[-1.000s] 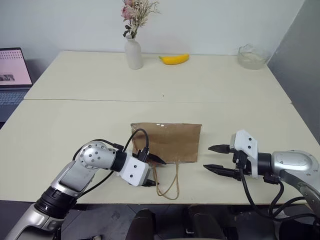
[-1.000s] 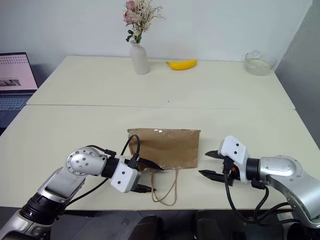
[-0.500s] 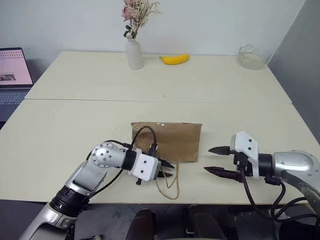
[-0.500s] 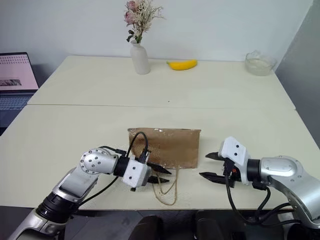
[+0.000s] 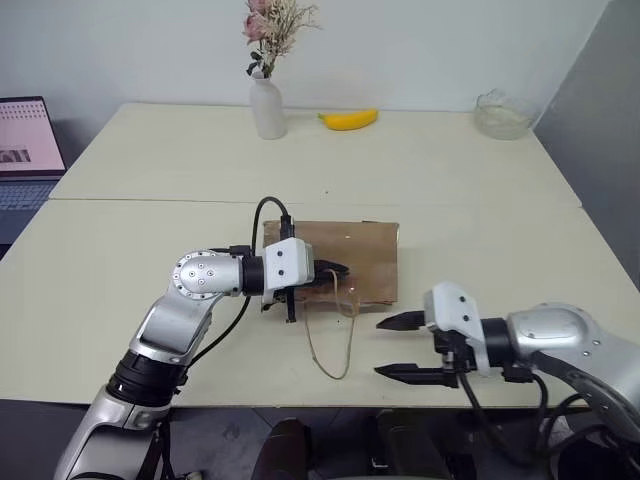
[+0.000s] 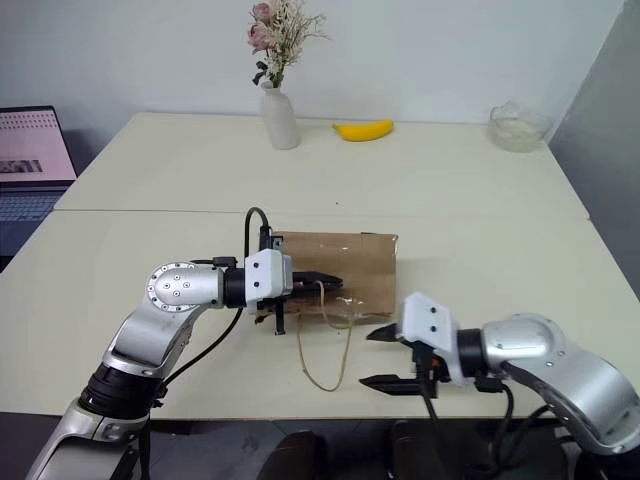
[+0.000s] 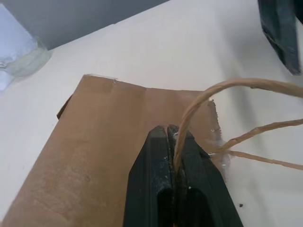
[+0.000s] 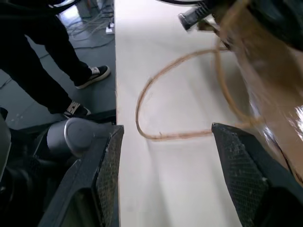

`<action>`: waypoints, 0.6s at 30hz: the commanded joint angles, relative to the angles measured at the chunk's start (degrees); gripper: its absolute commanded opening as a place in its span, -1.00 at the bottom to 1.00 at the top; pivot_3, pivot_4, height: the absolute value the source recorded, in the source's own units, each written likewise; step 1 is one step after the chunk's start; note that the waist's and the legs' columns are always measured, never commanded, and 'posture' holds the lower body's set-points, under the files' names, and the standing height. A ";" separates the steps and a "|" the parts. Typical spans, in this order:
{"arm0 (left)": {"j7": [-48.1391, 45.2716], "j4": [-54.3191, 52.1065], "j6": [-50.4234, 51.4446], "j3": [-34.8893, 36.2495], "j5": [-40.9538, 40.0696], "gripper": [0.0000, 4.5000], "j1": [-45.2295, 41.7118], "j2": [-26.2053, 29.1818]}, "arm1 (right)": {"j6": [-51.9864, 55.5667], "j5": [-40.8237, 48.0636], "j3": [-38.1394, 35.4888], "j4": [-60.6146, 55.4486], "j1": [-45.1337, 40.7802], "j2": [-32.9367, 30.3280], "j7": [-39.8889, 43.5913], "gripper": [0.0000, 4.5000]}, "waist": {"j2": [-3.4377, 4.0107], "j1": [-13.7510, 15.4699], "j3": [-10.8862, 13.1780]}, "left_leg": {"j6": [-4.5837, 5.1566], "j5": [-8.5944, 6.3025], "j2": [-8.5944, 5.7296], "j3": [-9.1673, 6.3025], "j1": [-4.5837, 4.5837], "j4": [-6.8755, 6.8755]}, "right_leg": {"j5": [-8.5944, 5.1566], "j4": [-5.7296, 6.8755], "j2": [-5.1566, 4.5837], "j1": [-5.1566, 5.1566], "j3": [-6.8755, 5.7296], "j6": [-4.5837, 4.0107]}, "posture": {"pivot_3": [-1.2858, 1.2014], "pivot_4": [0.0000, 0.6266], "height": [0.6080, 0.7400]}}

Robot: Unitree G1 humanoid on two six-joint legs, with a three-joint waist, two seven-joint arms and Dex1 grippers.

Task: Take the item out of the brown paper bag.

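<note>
While the cream table (image 5: 130,250) carries a vase (image 5: 267,106), a banana (image 5: 349,118) and a glass bowl (image 5: 502,114) along its far edge, the work sits near the front edge, where the brown paper bag (image 5: 355,250) lies flat on its side with its mouth toward the robot. No bulge or opening reveals the item; it is judged to be inside, out of sight. The left gripper (image 5: 338,271) is clamped shut on one cord handle (image 7: 222,90), the cord pinched between its fingers (image 7: 151,189) well above the bag's mouth. The second handle loop (image 5: 330,350) trails loose on the table. The right gripper (image 5: 400,347) hangs with its jaws wide, holding nothing, just beside that loose loop and short of the bag. To do this step well, the left should lift the handle gently to gape the mouth without dragging the bag, and the right should enter low and centred, clear of the cords.
</note>
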 commanded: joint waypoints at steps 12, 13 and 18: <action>1.84 6.66 -5.74 1.37 2.52 -0.98 -4.70 -0.50 | -14.27 -16.28 17.55 8.77 -12.61 5.70 9.01 0.38 | 0.00 0.02 0.00 | 0.00 0.00 0.00 -0.03 0.01 0.00 | 0.00 0.07 -0.01 -0.04 0.03 -0.01 | 0.03 -0.52 1.00; 1.92 6.75 -5.77 1.42 2.56 -0.98 -4.75 -0.51 | -15.74 -17.65 18.48 9.92 -12.55 5.92 9.50 0.38 | 0.00 0.02 0.00 | 0.00 0.00 0.00 -0.04 0.01 0.00 | 0.00 0.08 -0.01 -0.05 0.03 -0.01 | 0.03 -0.52 1.00; 2.10 7.28 -5.83 1.54 2.69 -0.98 -5.41 -0.58 | -22.83 -24.99 22.76 18.10 -13.13 8.42 10.48 0.38 | 0.00 0.01 0.00 | 0.00 0.00 0.00 -0.03 0.02 0.02 | 0.00 0.12 -0.02 -0.06 0.04 -0.02 | 0.03 -0.52 1.00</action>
